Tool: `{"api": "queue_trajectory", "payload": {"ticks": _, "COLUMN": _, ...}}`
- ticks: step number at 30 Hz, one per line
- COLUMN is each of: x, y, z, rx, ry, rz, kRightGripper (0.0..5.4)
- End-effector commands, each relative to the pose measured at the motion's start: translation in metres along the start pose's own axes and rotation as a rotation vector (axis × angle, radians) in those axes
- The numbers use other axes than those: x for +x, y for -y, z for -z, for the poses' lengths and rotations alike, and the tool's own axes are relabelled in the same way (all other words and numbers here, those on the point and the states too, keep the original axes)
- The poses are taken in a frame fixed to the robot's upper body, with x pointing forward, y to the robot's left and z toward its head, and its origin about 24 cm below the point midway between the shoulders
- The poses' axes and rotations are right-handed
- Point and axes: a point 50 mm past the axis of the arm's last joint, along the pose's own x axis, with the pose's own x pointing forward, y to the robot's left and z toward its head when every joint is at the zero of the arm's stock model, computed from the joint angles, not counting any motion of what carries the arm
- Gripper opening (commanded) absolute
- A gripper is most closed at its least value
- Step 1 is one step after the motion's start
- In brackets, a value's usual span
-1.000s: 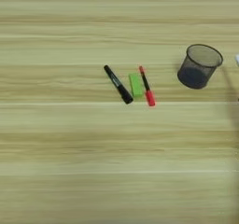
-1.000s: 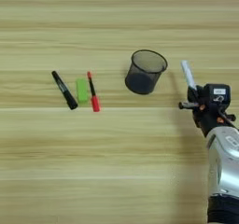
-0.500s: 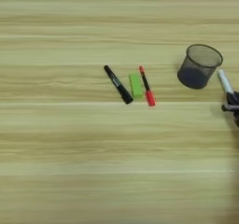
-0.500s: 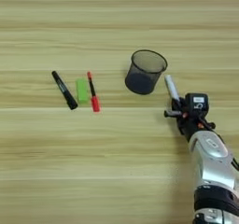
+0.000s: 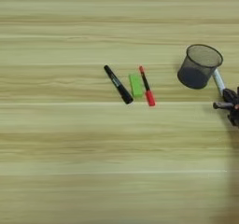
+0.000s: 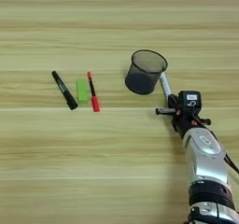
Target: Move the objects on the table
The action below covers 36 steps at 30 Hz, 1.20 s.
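While the jaws of the right gripper are closed on the white-grey marker, that marker's far end pokes up toward 11 o'clock and sits right against the rim of the black mesh cup. Whether it's touching the mesh or just beside it is hard to say. The silver forearm comes in from the 5 o'clock corner.

Best guess is the marker is being set down on the table beside the cup, so the trick would be keeping the tip clear of the rim; the cup looks light and a nudge from the side could tip or slide it. Letting go only once the marker rests on the table seems smart.

Off at 9 o'clock from the cup, well apart, lie the red marker, green block and black marker, side by side on the tabletop.
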Motion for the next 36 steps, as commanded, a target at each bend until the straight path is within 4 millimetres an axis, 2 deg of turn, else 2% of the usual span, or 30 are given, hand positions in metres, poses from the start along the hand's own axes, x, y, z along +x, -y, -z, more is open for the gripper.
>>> {"api": "queue_trajectory", "payload": {"ticks": 1, "x": 0.008, "y": 0.004, "z": -0.024, "rx": -0.03, "ry": 0.075, "rz": 0.003, "kRightGripper": 0.05}}
{"api": "queue_trajectory", "payload": {"ticks": 10, "x": 0.004, "y": 0.001, "z": -0.031, "rx": -0.046, "ry": 0.115, "rz": -0.014, "kRightGripper": 0.76}}
{"api": "queue_trajectory", "payload": {"ticks": 22, "x": -0.003, "y": -0.007, "z": -0.042, "rx": -0.056, "ry": 0.158, "rz": -0.034, "kRightGripper": 2.05}}
{"api": "queue_trajectory", "payload": {"ticks": 36, "x": -0.001, "y": -0.011, "z": -0.048, "rx": -0.062, "ry": 0.177, "rz": -0.051, "kRightGripper": 3.56}}
